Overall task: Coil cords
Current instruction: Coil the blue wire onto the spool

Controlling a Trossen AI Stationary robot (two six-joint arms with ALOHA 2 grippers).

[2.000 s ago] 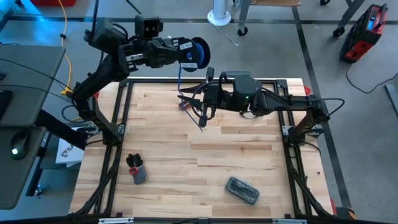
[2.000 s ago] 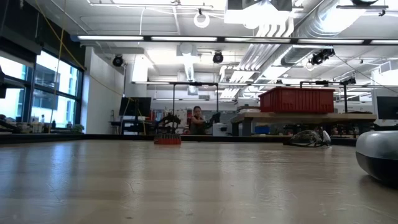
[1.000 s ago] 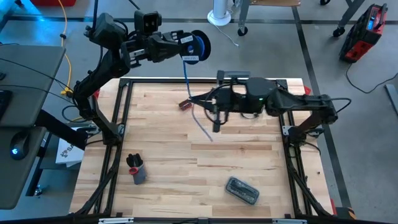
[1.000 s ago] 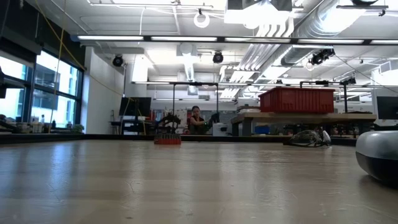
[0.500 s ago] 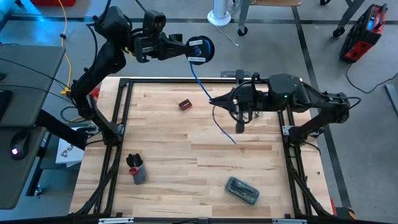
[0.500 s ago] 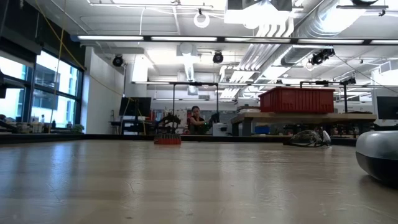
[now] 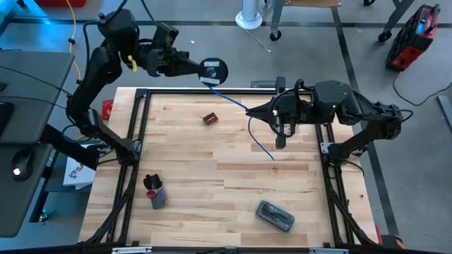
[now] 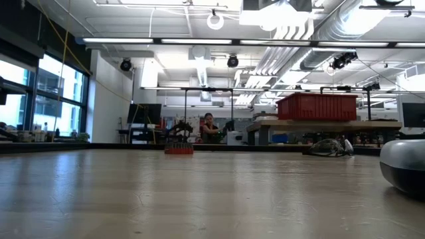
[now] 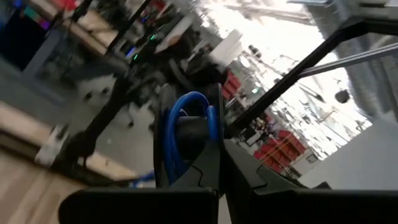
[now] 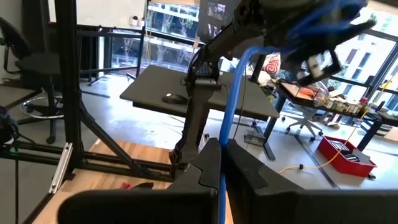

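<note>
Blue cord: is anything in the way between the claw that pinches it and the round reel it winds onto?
Nothing visible is. The blue cord runs free through the air from the right gripper, shut on it, up to the black reel held by the left gripper. The small red block lies on the table, off to the side.

From where I stand nothing can be read: the blue-white patch on the reel (image 7: 212, 69) is too small to make out, and the lettering on the reel's two white labels is too blurred.

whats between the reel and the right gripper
In the high view, only the blue cord spans from the reel in the left gripper to the right gripper.
</note>
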